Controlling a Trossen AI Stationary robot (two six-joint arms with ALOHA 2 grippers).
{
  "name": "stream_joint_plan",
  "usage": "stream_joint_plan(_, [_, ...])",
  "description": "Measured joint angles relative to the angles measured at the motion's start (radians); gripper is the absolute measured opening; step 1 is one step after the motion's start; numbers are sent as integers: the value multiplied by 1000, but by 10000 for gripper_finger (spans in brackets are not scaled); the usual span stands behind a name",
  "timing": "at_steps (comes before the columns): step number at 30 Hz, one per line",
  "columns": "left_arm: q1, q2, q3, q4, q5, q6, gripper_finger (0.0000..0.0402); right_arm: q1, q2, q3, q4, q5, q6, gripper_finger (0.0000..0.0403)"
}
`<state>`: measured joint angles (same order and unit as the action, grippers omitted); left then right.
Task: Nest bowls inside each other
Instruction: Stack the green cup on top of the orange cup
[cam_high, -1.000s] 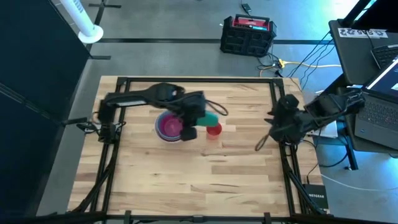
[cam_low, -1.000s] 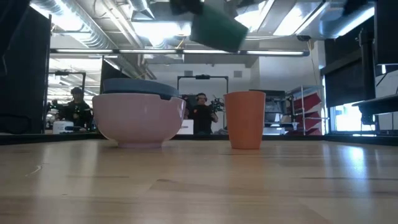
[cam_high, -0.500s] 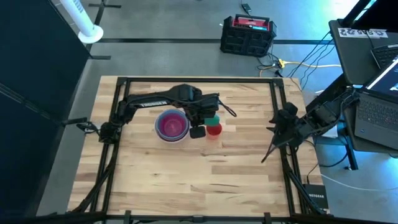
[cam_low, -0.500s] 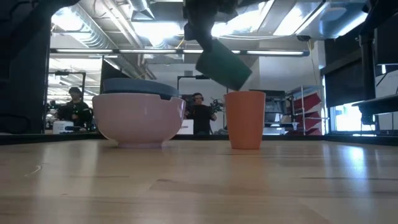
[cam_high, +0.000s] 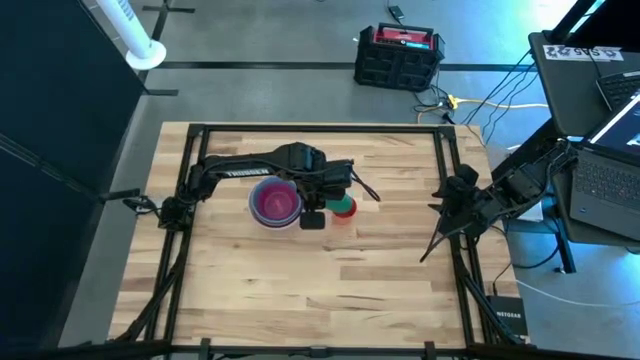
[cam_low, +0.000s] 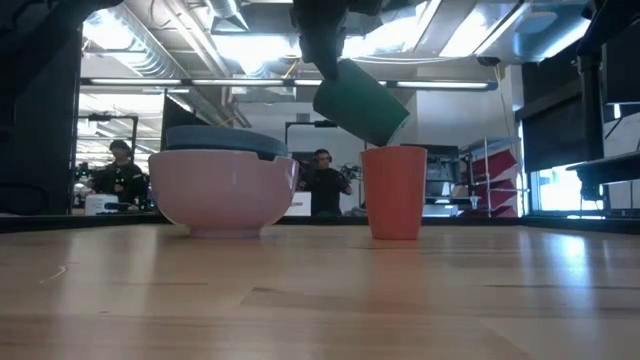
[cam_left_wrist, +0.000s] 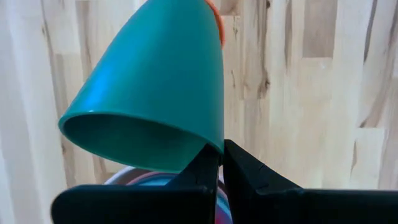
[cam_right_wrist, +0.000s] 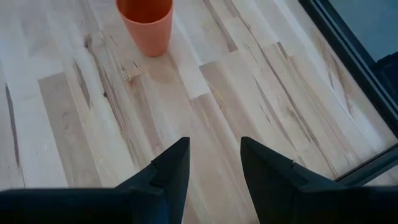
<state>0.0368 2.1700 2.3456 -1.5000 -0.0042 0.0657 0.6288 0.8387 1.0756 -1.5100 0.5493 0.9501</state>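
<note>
A small green bowl (cam_low: 360, 101), tall like a cup, hangs tilted just above the small orange-red bowl (cam_low: 395, 192), which stands upright on the table. My left gripper (cam_high: 322, 203) is shut on the green bowl (cam_left_wrist: 155, 87). To their left stands a pink bowl (cam_low: 225, 190) with a magenta bowl (cam_high: 275, 203) and a grey-blue bowl (cam_low: 225, 140) nested inside. My right gripper (cam_right_wrist: 211, 168) hangs open and empty by the table's right edge, with the orange-red bowl (cam_right_wrist: 146, 22) ahead of it. My left gripper pinches the green bowl's wall at its rim (cam_left_wrist: 210, 147), one finger inside the mouth and one outside. The fingers come from above, pointing steeply down. The bowl is lifted clear and tilted, with its base slanting down toward the orange-red bowl's mouth.
The black frame rails (cam_high: 455, 250) run along the table's sides. The near half of the wooden table (cam_high: 320, 290) is bare board. Beyond the far edge, people sit in the room (cam_low: 320, 185).
My left gripper has come down and toward the table's right edge with the green bowl, which now hangs lower, just over the orange-red bowl. Most of that move came early in the second. My right arm has sunk a little toward the near edge.
</note>
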Motion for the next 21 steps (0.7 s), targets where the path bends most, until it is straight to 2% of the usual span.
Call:
stream_joint_plan(10, [0, 1, -1, 34, -1, 79, 0, 0, 0, 0, 0, 1, 14, 131])
stream_joint_plan(21, [-5, 45, -6, 2, -1, 129, 0, -1, 0, 0, 0, 1, 18, 131])
